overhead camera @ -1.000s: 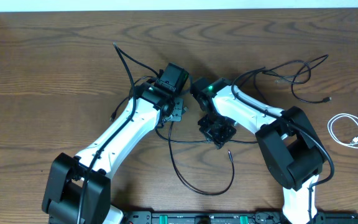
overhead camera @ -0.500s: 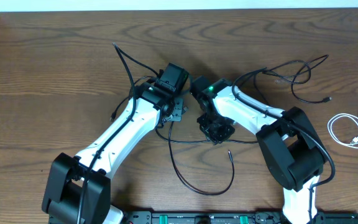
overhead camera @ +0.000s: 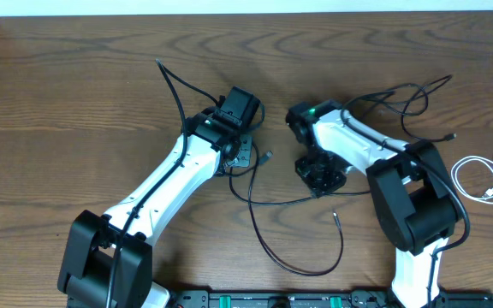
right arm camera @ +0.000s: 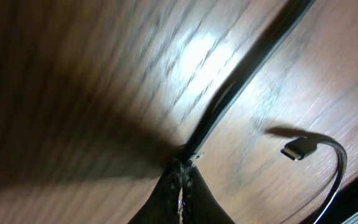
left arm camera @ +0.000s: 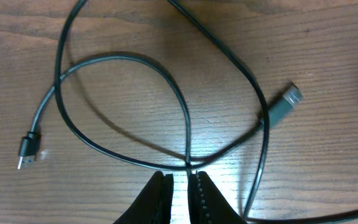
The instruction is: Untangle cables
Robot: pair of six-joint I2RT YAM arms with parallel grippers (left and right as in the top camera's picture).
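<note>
Table (overhead camera: 75,103) of brown wood seen from overhead, with two white arms reaching to its middle. Near each other there are the left gripper (overhead camera: 243,154) and the right gripper (overhead camera: 322,180). A black cable (overhead camera: 281,203) runs between them, and a further loop sags toward the near edge. More black cables (overhead camera: 405,107) lie tangled at the far right. A white cable (overhead camera: 478,175) is coiled well apart from them, by the right edge.

Left wrist view: the fingers (left arm camera: 161,190) are nearly together, empty above the black cable where two strands cross. Its loops spread over the table, with a plug (left arm camera: 27,152) at left and a grey plug (left arm camera: 286,102) at right.

Right wrist view, blurred: the fingers (right arm camera: 166,193) are clamped tight on a black cable that runs up to the right. Another plug (right arm camera: 297,149) lies near.
</note>
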